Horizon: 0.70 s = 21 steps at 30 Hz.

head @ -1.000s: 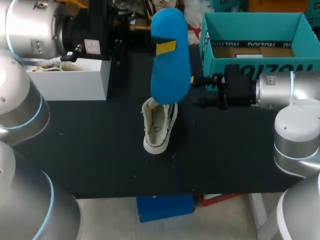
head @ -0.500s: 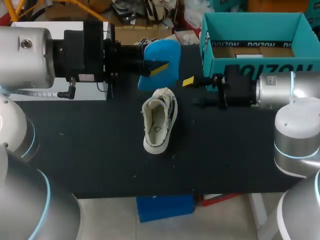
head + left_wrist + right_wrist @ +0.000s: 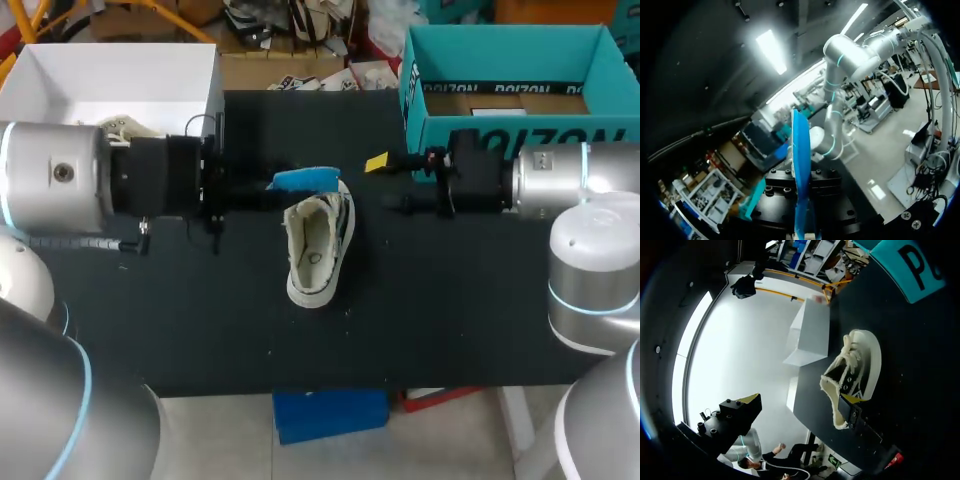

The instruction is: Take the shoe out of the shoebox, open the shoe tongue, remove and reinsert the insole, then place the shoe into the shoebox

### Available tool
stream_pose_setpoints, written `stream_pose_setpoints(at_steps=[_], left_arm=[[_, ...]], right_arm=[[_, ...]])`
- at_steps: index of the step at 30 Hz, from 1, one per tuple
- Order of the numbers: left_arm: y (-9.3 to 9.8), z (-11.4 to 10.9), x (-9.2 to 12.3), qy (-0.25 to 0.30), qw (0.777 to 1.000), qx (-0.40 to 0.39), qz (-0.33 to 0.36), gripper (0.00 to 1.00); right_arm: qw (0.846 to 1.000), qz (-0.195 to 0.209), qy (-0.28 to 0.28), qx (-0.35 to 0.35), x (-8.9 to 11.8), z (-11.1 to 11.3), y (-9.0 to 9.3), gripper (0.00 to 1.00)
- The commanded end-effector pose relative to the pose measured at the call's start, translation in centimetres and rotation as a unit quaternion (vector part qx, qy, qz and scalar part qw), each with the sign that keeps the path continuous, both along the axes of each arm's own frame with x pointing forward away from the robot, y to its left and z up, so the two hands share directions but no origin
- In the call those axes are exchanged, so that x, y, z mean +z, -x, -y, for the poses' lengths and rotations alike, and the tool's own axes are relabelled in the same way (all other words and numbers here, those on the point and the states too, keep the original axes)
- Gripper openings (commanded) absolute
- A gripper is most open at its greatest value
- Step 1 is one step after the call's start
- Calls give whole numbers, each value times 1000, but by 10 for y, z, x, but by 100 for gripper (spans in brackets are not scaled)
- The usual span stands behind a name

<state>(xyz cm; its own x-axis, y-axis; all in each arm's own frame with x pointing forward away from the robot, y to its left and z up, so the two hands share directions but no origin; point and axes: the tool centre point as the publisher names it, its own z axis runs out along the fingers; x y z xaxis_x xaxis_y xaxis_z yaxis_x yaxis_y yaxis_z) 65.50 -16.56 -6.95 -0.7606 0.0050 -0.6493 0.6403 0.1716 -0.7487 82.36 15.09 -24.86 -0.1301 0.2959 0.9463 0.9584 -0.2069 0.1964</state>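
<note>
Looks roughly past the halfway mark. Done, judging by the layout: taking the sneaker (image 3: pixel 318 250) out of the teal shoebox (image 3: pixel 500 50), apparently spreading the tongue wide enough to bare the cream lining, and pulling out the blue insole (image 3: pixel 303 180). Left to do: sliding the insole back in, then returning the sneaker to the shoebox at upper right of the head view. Finds the sneaker lying on the black worktop (image 3: pixel 200 320) at mid-frame, mouth up, well apart from the shoebox. Finds the insole at the sneaker's upper end in the head view, whether touching it cannot tell, pinched between the closed fingers of the left claw (image 3: pixel 270 188), reaching in from the left edge. In the left wrist view, appears edge-on as a thin blue blade rising from between those fingers. Shows the right claw (image 3: pixel 382 185) right of centre, spread wide and holding nothing, near the sneaker without touching. Reads the sneaker as cream canvas with a dark side panel, rimmed by a white rubber sole, laces loose, collar edge fuzzy. Reads the insole as flat, smooth foam with rounded ends, probably bendy. Reads the shoebox as stiff cardboard, open-topped, brown inside. Notes a white open box (image 3: pixel 110 70) at upper left.
</note>
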Motion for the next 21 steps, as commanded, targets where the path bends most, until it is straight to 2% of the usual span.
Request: stream_pose_setpoints(at_steps=[1, 5, 8, 21], left_arm=[[11, -7, -33, 69, 996, 4, 62, 0], [9, -4, -46, 68, 992, -13, 108, 0], [10, -6, -62, 64, 992, 2, 107, 0], [10, -6, -62, 64, 992, 2, 107, 0]], right_arm=[[1000, 1, 0, -2, -1, -1, 0, 100], [1000, 1, 0, -2, -1, -1, 0, 100], [1000, 1, 0, -2, -1, -1, 0, 100], [1000, 1, 0, -2, -1, -1, 0, 100]])
